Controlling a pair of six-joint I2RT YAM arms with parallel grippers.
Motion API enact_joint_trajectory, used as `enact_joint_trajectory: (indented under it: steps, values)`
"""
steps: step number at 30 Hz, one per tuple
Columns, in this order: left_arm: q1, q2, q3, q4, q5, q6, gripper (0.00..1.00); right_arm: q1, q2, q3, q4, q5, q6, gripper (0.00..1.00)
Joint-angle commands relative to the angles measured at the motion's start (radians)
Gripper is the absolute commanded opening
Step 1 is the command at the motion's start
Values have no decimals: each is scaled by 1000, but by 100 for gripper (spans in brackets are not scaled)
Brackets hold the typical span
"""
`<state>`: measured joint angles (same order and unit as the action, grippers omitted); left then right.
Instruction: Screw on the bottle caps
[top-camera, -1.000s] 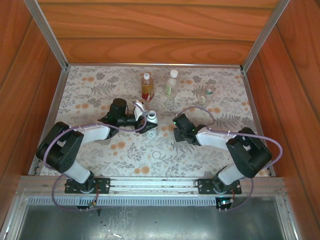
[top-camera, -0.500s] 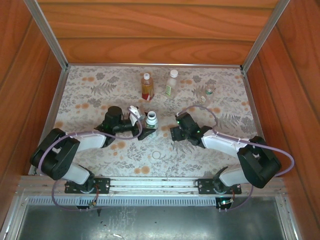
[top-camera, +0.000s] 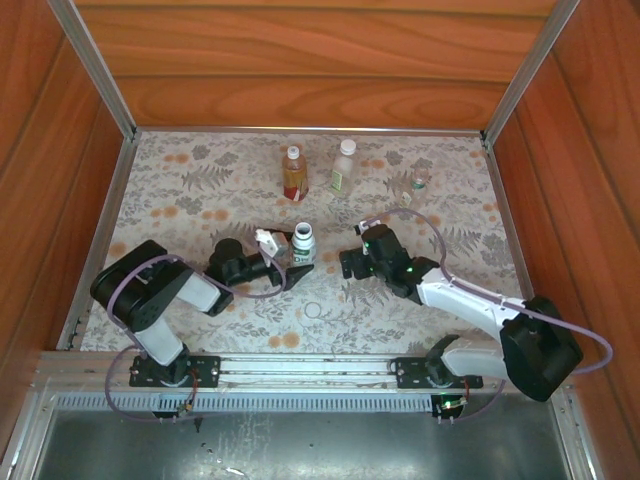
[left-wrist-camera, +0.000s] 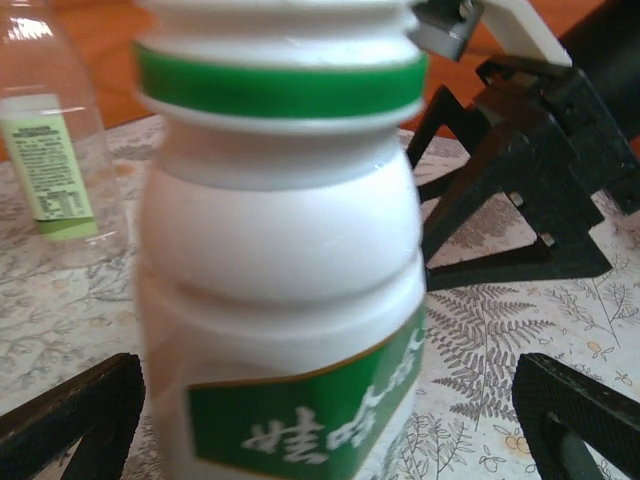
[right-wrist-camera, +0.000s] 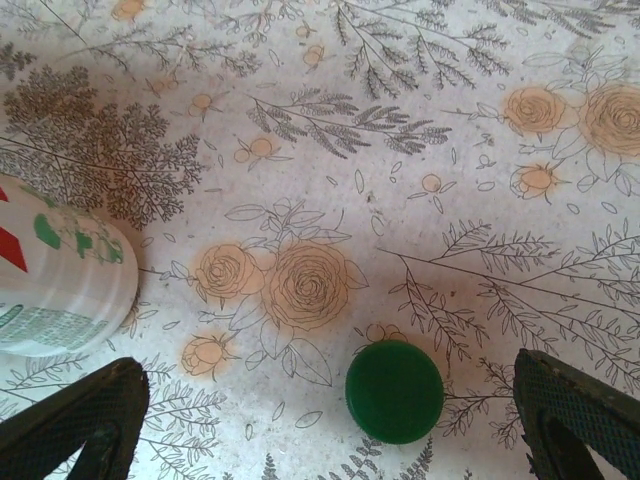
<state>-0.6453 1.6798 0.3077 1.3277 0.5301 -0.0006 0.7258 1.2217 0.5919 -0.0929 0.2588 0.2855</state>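
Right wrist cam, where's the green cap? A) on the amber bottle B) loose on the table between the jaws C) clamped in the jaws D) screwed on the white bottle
B: the green cap lies flat on the table between the open jaws of the right gripper, touching neither, with the white bottle off to its side.

A cloth (top-camera: 180, 190) printed with ferns and orange roses is spread at the centre. Wooden panels (top-camera: 300, 60) are seen at nine, twelve and three o'clock, a metal rail (top-camera: 300, 362) at six.
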Motion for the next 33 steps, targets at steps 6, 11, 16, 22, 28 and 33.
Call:
enact_joint_trajectory:
  steps: [6,11,16,22,28,33]
  values:
    - [-21,25,29,91,-77,-3,92,-3,-45,-42,-17,-18,7,98]
    - [-21,42,40,92,-78,-23,82,-2,-51,-56,-8,-24,18,98]
    - [-21,59,58,92,-73,-33,80,-2,-52,-65,-3,-29,26,98]
    - [-20,69,72,91,-76,-53,81,-2,-44,-72,4,-30,35,98]
    - [-21,83,83,92,-61,-65,68,-2,-31,-73,10,-35,42,98]
    - [-20,86,78,92,-16,-62,64,-2,-59,-74,-6,-2,63,97]
